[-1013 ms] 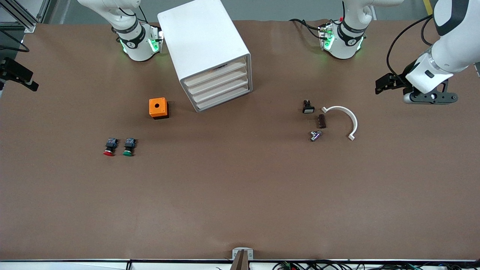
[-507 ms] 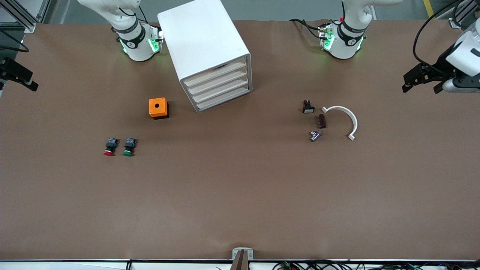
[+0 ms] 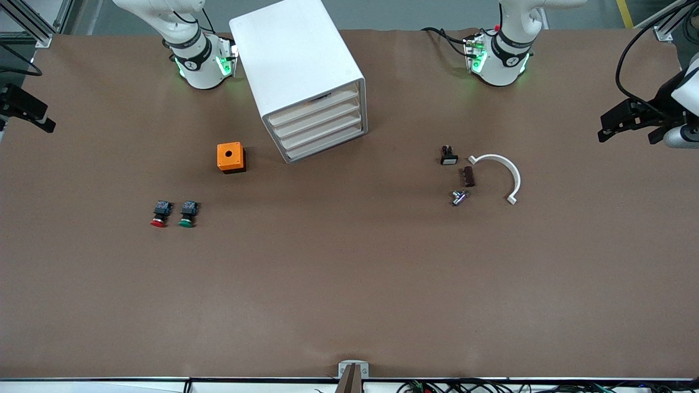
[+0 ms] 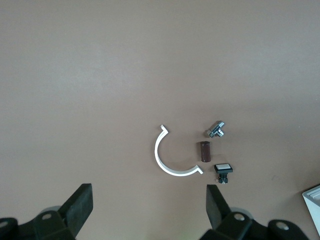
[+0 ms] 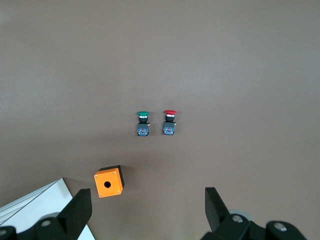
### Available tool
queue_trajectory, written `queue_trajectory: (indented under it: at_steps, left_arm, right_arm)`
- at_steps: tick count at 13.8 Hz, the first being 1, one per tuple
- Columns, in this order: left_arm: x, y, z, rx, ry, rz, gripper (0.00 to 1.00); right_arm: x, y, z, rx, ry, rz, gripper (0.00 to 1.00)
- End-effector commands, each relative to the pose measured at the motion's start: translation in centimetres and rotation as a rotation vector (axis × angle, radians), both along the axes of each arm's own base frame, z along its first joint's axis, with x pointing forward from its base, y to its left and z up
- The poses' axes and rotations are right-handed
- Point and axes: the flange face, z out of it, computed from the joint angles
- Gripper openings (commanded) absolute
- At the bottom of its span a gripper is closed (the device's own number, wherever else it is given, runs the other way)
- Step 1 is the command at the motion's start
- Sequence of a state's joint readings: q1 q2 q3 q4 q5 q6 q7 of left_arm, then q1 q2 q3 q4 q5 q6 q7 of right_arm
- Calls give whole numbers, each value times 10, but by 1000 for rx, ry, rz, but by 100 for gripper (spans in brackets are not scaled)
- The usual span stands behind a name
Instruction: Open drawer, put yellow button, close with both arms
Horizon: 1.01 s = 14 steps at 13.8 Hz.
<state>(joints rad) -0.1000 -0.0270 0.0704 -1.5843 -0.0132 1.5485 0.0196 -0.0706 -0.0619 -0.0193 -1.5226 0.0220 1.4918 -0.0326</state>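
Front view: the cabinet [image 3: 297, 60] stands between the two arm bases, and its top drawer [image 3: 314, 106] sits flush with the three below it, a thin dark slit above it. The yellow button shows in none of the views. On the desk [image 3: 349, 284] only the red button [image 3: 158, 214] and green button [image 3: 187, 214] lie side by side, with an orange box [image 3: 231, 157] between them and the cabinet. My judgement is that the yellow one is inside the shut drawer and the task is at or near its end.

The left gripper [image 3: 617, 121] hangs over the desk's edge at the left arm's end. Its fingers [image 4: 80, 202] are spread wide and hold nothing. In its wrist view a white arc [image 4: 167, 160] and three small parts lie on the desk well below it. The right gripper [image 3: 33, 112] hangs over the desk's edge at the right arm's end. Its fingers [image 5: 80, 207] are equally wide and empty. So the drawer is well apart from both grippers, midway between them.

Risks from here:
- The dark slit may mean that the drawer is not fully home, so it could slide out if the cabinet is nudged.
- If the button is not in the drawer, the job is unfinished, and no view can confirm it.
- An arm reaching back in low could sweep the loose parts or the two buttons across the desk.
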Motion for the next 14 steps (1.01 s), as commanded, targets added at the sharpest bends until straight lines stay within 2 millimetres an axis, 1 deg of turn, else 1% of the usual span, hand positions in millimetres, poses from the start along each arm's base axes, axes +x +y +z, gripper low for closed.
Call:
queue_trajectory:
  at_steps: [1, 3, 9, 12, 13, 14]
  left_arm:
    - [0, -2, 12, 22, -2, -7, 100]
    - [0, -2, 15, 20, -10, -16, 100]
    - [1, -1, 15, 14, -9, -15, 100]
    - [-1, -8, 20, 18, -22, -18, 100]
    - [0, -7, 24, 19, -31, -24, 100]
    - [1, -2, 23, 18, -29, -18, 100]
  right_arm:
    - [-6, -1, 5, 4, -8, 4, 100]
    - [-5, -1, 5, 4, -9, 3, 100]
    - [-6, -4, 4, 5, -2, -2, 100]
    - [-6, -4, 4, 0, -1, 1, 100]
    - [-6, -5, 3, -3, 0, -1, 100]
    - [-7, -7, 3, -19, 2, -2, 100]
